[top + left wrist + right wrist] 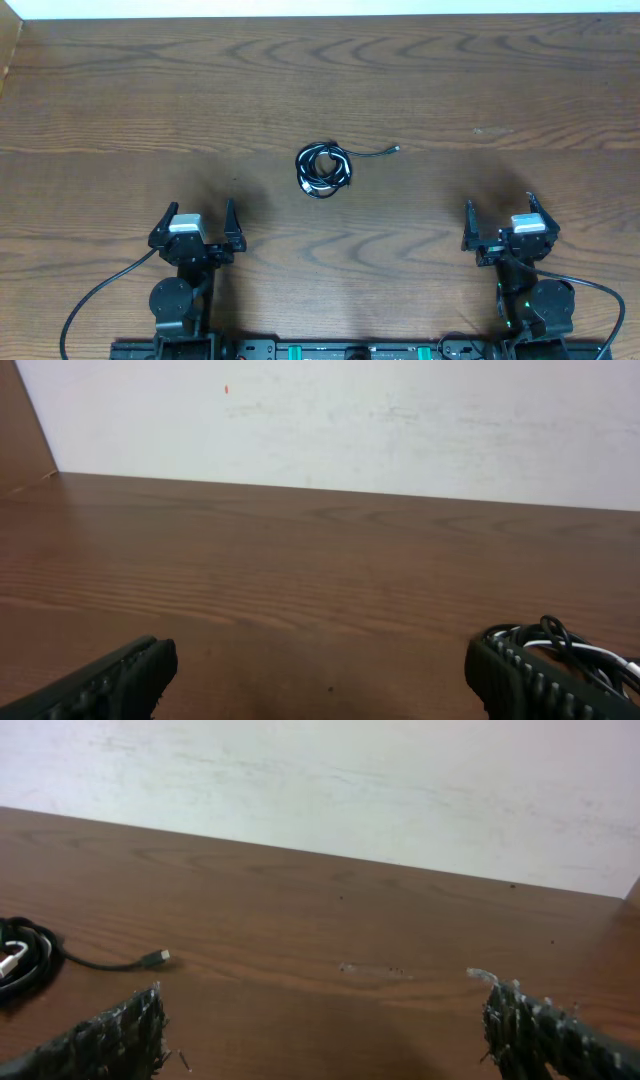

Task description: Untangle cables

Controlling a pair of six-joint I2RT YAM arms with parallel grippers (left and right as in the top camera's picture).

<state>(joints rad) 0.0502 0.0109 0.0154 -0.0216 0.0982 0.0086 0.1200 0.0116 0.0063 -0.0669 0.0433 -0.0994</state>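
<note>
The cables (323, 170) lie in one small coiled bundle of black cord with a bit of white at the table's middle. One loose black end with a small plug (396, 150) trails to the right. My left gripper (196, 222) stands open near the front left, well short of the bundle. My right gripper (500, 217) stands open near the front right. In the left wrist view part of the cables (560, 640) shows behind the right finger (530, 675). In the right wrist view the cables (22, 965) sit at the far left, the plug (158, 958) pointing right.
The brown wooden table (320, 90) stretches around the bundle. A pale wall (350, 420) stands behind its far edge. Thick black cables (95, 295) run from the arm bases at the front edge.
</note>
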